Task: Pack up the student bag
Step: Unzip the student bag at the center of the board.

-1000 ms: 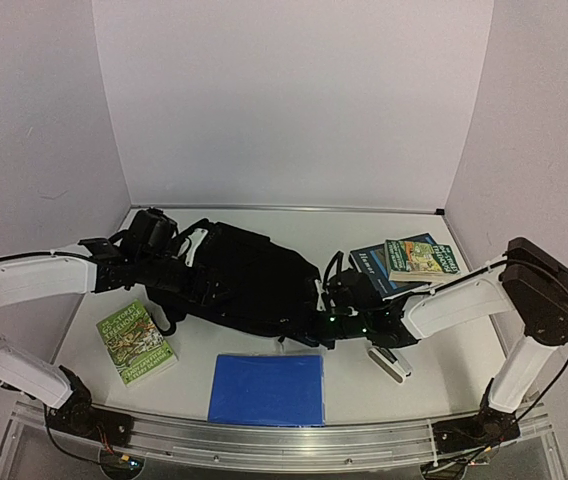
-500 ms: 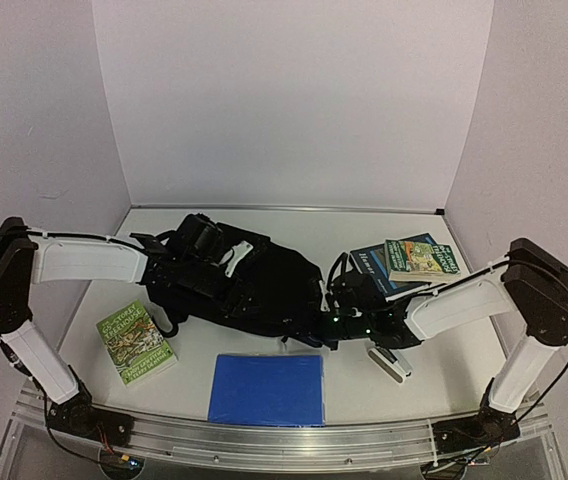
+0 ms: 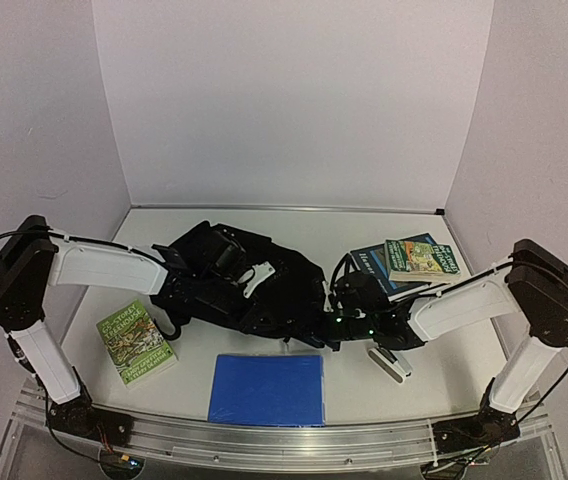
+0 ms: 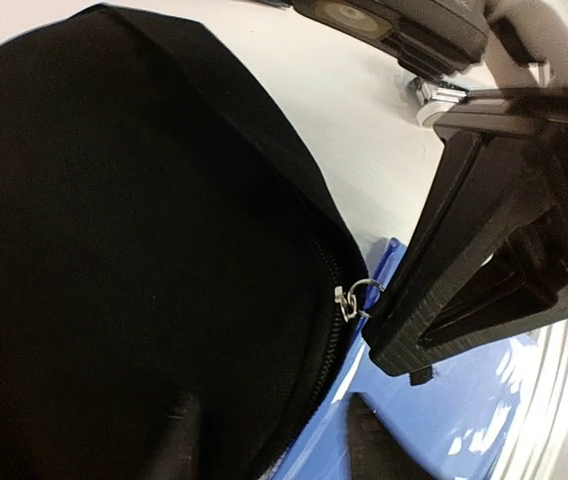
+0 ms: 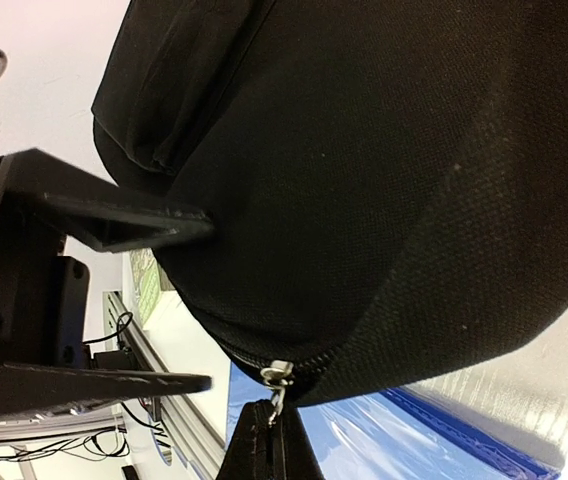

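On student bag, right pincer gripping zip

The top camera looks down over the whole bench; both wrist cameras sit close, sharing the zipper of the student bag.

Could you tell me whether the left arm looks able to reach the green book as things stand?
Probably yes: the green book lies uncovered near that arm's base, and the left gripper is open at the bag, gripping nothing.
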Action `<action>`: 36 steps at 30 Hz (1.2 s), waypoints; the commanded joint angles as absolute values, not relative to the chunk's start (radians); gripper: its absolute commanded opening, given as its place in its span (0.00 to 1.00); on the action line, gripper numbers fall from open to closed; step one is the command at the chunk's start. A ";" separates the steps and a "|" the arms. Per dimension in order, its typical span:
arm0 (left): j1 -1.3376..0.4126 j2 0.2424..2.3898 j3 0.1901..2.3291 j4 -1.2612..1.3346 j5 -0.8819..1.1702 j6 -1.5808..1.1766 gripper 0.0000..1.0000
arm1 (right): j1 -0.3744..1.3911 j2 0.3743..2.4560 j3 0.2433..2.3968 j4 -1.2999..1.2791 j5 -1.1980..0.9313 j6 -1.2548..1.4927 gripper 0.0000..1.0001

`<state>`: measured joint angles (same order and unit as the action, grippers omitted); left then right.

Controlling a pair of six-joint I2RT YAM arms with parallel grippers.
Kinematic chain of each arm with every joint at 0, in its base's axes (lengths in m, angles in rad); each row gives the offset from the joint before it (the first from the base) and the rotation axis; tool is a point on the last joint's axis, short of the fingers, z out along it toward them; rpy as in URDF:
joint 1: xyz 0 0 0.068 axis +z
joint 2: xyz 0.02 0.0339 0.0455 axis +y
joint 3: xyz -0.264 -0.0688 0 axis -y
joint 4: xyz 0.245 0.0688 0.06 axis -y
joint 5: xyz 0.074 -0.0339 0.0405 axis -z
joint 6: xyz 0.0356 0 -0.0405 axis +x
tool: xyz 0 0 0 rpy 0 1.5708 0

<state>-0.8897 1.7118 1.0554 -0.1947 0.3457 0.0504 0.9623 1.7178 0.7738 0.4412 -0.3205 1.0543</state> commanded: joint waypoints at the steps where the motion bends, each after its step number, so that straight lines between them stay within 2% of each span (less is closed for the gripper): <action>1: -0.925 1.737 1.105 -0.159 0.287 0.075 0.33 | 0.955 1.658 0.766 0.473 -0.306 1.076 0.00; 5: -0.937 1.742 1.097 -0.176 0.275 0.065 0.12 | 0.947 1.615 0.745 0.459 -0.276 1.094 0.00; 9: -0.942 1.731 1.062 -0.179 0.258 0.039 0.01 | 0.922 1.580 0.712 0.426 -0.241 1.106 0.00; 22: -0.946 1.651 0.929 -0.175 0.187 -0.061 0.00 | 0.835 1.500 0.764 0.126 -0.117 0.974 0.00; 36: -0.948 1.574 0.821 -0.244 0.102 -0.145 0.00 | 0.699 1.525 0.828 0.049 -0.164 0.867 0.00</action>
